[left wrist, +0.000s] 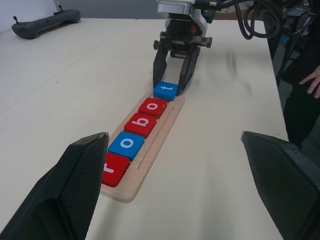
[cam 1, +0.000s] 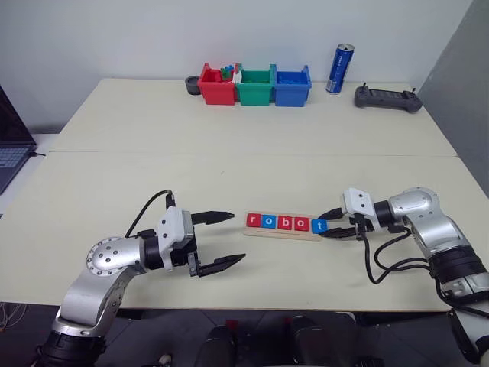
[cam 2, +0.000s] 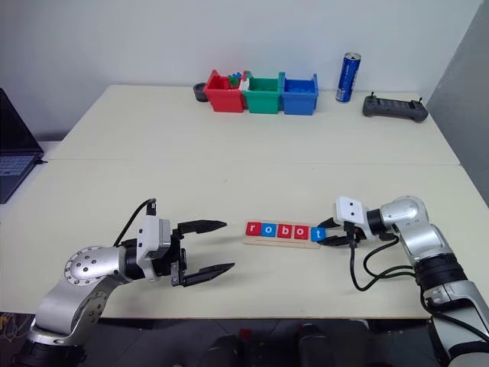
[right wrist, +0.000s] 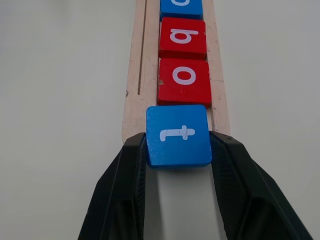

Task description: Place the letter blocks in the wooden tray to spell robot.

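The wooden tray [cam 1: 283, 234] lies at the table's front middle. In its groove sit a red r [cam 1: 254, 221], a blue o [cam 1: 269, 222], a red b [cam 1: 285, 222] and a red o [cam 1: 302, 224]. At the tray's right end, my right gripper [cam 1: 324, 226] is shut on the blue t block [right wrist: 177, 135], one finger on each side. The t touches the red o [right wrist: 184, 81] and partly overhangs the tray's end [right wrist: 134, 75]. To the left of the tray my left gripper [cam 1: 238, 237] stands wide open with nothing between its fingers [left wrist: 82, 172].
Red [cam 1: 217, 86], green [cam 1: 255, 86] and blue [cam 1: 292, 86] bins stand in a row at the back. A blue can [cam 1: 339, 69] and a black controller [cam 1: 387, 98] are at the back right. A laptop [cam 1: 9, 149] sits at the left edge. A person's hand [left wrist: 312, 80] shows beyond the table.
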Robot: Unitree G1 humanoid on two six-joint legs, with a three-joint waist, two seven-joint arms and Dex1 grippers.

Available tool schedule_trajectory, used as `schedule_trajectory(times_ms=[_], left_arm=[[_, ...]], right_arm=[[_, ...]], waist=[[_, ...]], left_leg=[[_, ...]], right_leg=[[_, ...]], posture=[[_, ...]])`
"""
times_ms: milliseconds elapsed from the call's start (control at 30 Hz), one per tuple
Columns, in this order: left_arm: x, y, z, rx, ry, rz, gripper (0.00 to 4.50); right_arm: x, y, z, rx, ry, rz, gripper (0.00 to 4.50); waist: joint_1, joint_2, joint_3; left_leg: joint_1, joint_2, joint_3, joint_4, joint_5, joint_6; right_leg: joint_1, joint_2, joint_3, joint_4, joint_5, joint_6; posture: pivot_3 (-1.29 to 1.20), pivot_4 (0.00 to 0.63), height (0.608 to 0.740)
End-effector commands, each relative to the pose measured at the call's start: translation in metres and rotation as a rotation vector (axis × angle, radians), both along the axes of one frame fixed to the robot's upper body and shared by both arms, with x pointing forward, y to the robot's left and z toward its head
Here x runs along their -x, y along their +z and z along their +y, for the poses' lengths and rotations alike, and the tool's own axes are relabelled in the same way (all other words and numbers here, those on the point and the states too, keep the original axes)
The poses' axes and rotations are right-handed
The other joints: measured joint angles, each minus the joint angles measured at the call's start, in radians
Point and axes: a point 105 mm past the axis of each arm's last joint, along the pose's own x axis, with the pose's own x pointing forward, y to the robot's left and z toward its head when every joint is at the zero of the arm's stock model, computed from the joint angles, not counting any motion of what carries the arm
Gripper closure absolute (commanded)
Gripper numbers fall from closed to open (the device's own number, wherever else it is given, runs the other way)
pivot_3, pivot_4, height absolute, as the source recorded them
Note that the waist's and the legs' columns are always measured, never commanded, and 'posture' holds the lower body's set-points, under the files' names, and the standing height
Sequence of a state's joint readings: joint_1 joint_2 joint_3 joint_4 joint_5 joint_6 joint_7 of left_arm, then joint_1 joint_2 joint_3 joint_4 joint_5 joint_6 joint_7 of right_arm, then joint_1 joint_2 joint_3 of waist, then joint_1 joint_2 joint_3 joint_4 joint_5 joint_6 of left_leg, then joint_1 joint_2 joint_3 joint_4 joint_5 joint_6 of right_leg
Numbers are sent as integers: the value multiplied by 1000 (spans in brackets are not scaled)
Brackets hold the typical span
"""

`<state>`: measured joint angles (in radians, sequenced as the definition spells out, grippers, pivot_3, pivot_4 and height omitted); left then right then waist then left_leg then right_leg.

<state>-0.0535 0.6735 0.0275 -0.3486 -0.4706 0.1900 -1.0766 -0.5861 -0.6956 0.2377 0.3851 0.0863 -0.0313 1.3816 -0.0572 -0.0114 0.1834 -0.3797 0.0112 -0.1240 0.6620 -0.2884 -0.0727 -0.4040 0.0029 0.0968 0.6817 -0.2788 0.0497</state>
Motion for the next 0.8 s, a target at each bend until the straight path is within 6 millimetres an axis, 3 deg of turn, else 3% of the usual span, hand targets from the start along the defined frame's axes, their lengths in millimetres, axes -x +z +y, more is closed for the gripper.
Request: schedule_trajectory(times_ms=[33,567,600,800], left_arm=[[1,10,-3,11,-12,-36,0],[0,9,-7,19,-15,-31,0],[0,9,-7,20,-15,-31,0],[-2,10,-7,19,-13,-34,0]], right_arm=[[-4,9,8,1,17,-30,3042],[-10,15,12,-12,5,-21,3042],[-10,16,12,-17,5,-18,2311],[-9,30,11,-82,-25,15,304]], waist=[[-2,0,0],[0,0,0],[0,0,0],[0,0,0]], left_leg=[[0,0,0,0,0,0],[0,0,0,0,0,0],[0,0,0,0,0,0],[0,0,0,0,0,0]], right_leg=[[0,0,0,0,0,0],[0,0,0,0,0,0],[0,0,0,0,0,0],[0,0,0,0,0,0]], posture=[[0,150,740],[0,150,740],[0,150,740],[0,150,740]])
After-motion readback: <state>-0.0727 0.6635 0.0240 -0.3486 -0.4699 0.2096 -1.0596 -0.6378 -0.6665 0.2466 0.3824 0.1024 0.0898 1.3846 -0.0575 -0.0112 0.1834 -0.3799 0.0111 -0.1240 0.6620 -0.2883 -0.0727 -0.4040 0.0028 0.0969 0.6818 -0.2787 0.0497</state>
